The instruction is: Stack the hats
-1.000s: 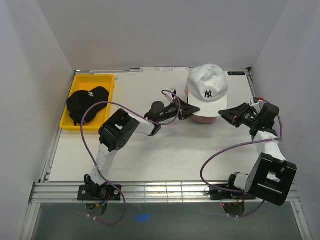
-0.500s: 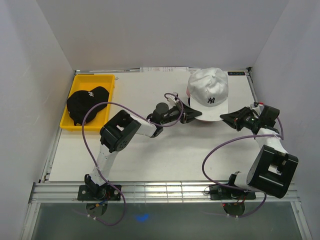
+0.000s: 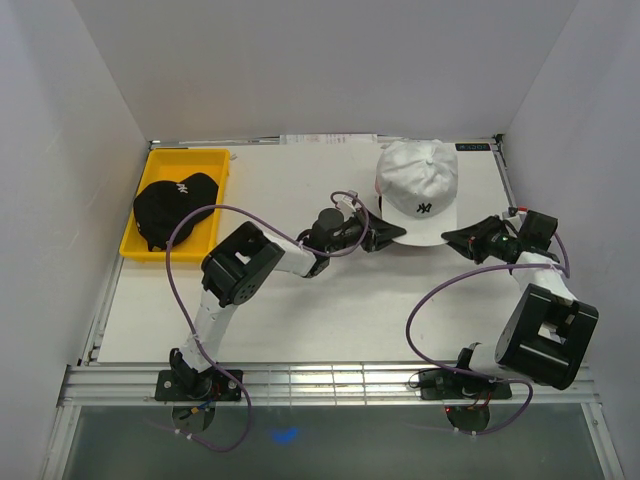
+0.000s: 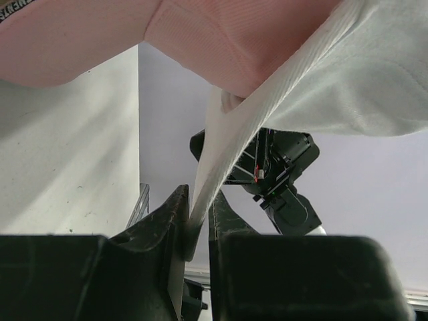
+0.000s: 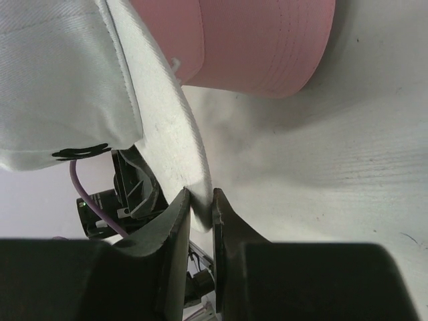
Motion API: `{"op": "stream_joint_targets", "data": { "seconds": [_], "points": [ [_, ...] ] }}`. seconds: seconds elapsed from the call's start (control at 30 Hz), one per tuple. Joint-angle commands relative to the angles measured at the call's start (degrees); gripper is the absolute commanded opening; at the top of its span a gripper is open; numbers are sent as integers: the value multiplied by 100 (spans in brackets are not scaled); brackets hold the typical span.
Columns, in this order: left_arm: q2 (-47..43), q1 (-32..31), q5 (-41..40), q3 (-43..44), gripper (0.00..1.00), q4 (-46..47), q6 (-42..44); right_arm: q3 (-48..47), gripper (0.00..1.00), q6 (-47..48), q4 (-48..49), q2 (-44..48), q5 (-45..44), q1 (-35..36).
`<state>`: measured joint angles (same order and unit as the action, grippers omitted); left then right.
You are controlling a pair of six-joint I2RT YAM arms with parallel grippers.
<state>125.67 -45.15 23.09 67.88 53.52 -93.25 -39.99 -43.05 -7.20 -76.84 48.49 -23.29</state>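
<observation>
Both claws pinch the brim of the white fabric baseball cap (image 3: 418,188): left gripper (image 4: 196,217) on one side, right gripper (image 5: 198,200) on the other. It's over the pink fabric cap (image 5: 261,47), far right of the white table (image 3: 300,300). I'd lower evenly, crowns aligned, brims matching, then release together.

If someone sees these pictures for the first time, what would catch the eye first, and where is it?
The white fabric baseball cap at the far right of the table stands out first: the left gripper and the right gripper each pinch its brim, holding it over a pink fabric cap. Next comes the bright yellow plastic tray at the far left, with a black fabric cap lying in it.
</observation>
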Motion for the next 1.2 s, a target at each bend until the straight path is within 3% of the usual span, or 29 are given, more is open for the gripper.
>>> {"op": "stream_joint_targets", "data": {
  "seconds": [0.0,0.73,0.83,0.93,1.17],
  "points": [
    [-201,94,-270,-73,0,-913,-88,-211,8,358,-97,-156,-1597,-238],
    [-95,15,-692,33,0,-2143,-281,-255,8,315,-282,-384,-2300,-238],
    [-95,15,-675,59,0,-2214,-299,-334,9,332,-334,-393,-2300,-238],
    [-104,15,-657,138,0,-2293,-238,-466,18,367,-431,-385,-2300,-238],
    [-139,15,-587,244,41,-2398,-115,-659,41,394,-571,-314,-2230,-246]
  ]
}}
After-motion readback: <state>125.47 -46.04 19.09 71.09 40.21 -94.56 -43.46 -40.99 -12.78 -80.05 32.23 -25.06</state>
